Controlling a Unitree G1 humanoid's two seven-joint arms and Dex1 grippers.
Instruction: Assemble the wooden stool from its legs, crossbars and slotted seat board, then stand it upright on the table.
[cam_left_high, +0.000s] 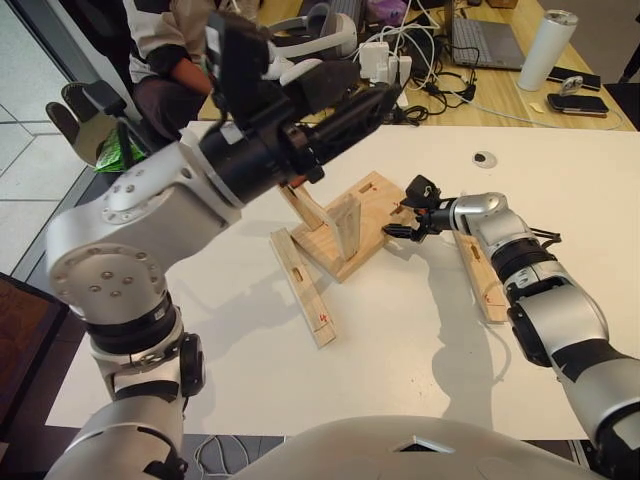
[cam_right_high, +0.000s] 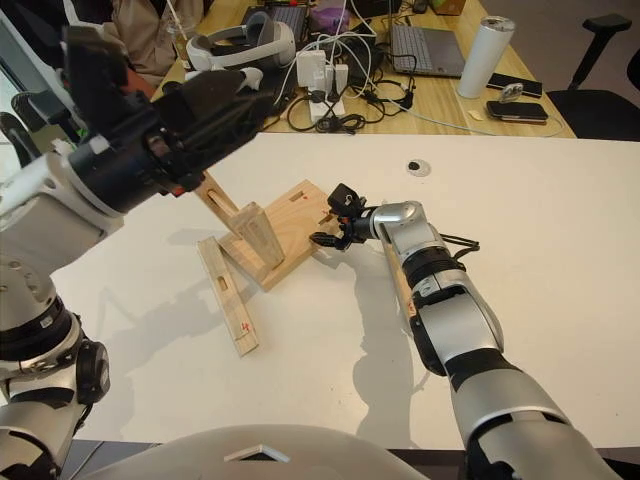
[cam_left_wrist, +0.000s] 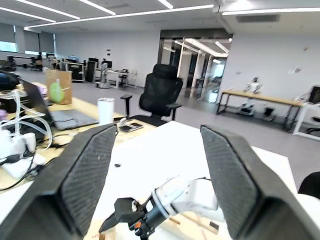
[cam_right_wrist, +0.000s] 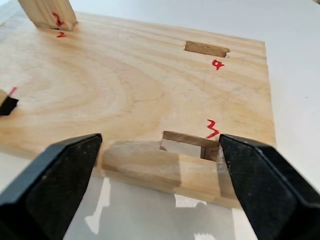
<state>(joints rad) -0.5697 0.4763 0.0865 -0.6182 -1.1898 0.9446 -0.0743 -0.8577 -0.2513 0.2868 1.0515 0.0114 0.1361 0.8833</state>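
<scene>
Your right gripper (cam_right_wrist: 160, 145) sits wide open at the edge of the seat board (cam_right_wrist: 125, 85), fingers either side of a slot. The board rests tilted on the table (cam_left_high: 400, 340) with a leg (cam_right_high: 218, 200) slotted in. Your left gripper (cam_left_wrist: 158, 140) hangs above it, fingers spread apart.

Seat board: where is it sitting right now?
In the head views the seat board lies tilted at the centre of the table, with the right gripper open at its right edge and a loose leg flat on its left.
</scene>
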